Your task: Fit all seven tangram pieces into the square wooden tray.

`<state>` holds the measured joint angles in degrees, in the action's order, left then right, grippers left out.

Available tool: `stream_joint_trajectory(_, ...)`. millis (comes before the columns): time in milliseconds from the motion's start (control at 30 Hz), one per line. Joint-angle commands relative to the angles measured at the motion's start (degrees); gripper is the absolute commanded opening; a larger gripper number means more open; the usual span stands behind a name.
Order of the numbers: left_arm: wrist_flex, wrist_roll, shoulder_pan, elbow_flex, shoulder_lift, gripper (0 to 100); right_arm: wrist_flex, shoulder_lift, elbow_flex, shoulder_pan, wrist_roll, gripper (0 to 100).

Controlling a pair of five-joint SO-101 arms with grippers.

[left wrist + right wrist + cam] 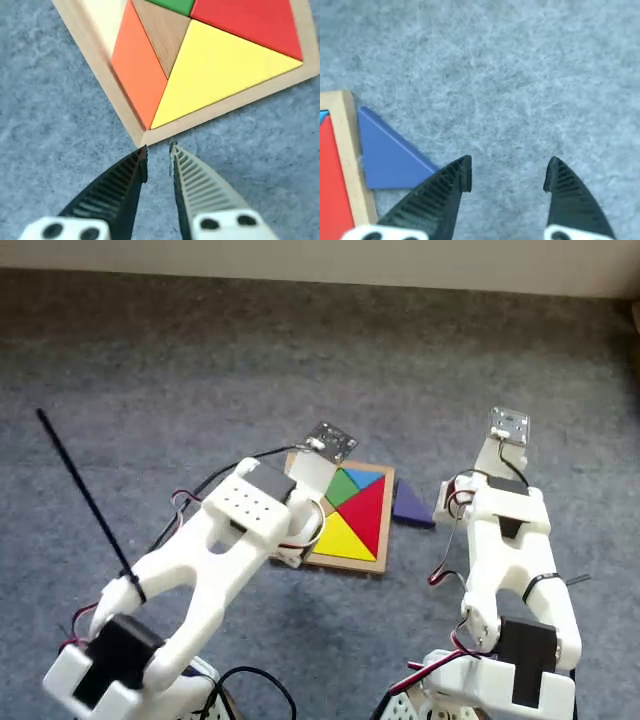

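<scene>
Wooden and square, the tray (350,562) is lying on the grey-covered desk (150,360) between the two arms. Most of it is showing colour: a yellow triangle (220,75), a red triangle (250,20), an orange parallelogram (137,75) and a green piece (172,4) are sitting flush inside. Among them a wood-coloured triangle (165,30) is showing, which I am taking for an unpainted piece, the open slot being the pale area beside the orange parallelogram. The blue triangle (385,155) is lying flat on the desk outside, just beside the tray's rim on the right arm's side.

The left gripper (158,147) is hovering at a corner of the tray, its fingers all but clenched, with only a slit between them and nothing in it. The right gripper (509,167) is hanging over bare desk near the blue triangle, its fingers released wide and empty.

Trouble is probably waiting at the pick-up. The piece is lying low and close against the rim, so a finger coming down on that side may be landing on the rim or shoving the tray, jolting the seated pieces. A shallow pinch may be letting the triangle slip or tilt. The left arm (200,560) is reaching over the tray, so carrying the piece in risks a collision. A wrongly turned triangle would be riding up on its neighbours.
</scene>
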<state>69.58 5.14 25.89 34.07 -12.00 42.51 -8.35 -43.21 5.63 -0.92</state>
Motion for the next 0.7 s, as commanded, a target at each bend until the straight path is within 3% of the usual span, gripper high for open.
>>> stream_joint_trajectory(0,-0.5,-0.7,-2.8,0.8,-9.2,9,-1.2,-2.9,0.5,0.7,-0.6,23.1)
stream_joint_trajectory(133,-0.5,-1.1,-11.2,4.4,-20.0,10,-0.1,-3.1,0.9,0.4,2.7,23.1)
stream_joint_trajectory(433,-1.1,-8.9,-26.5,18.9,-36.8,10,16.8,-2.3,14.5,-6.8,15.4,23.5)
stream_joint_trajectory(667,-11.0,-12.6,-35.6,32.7,-41.4,10,19.5,-2.2,18.8,-13.1,20.7,23.7)
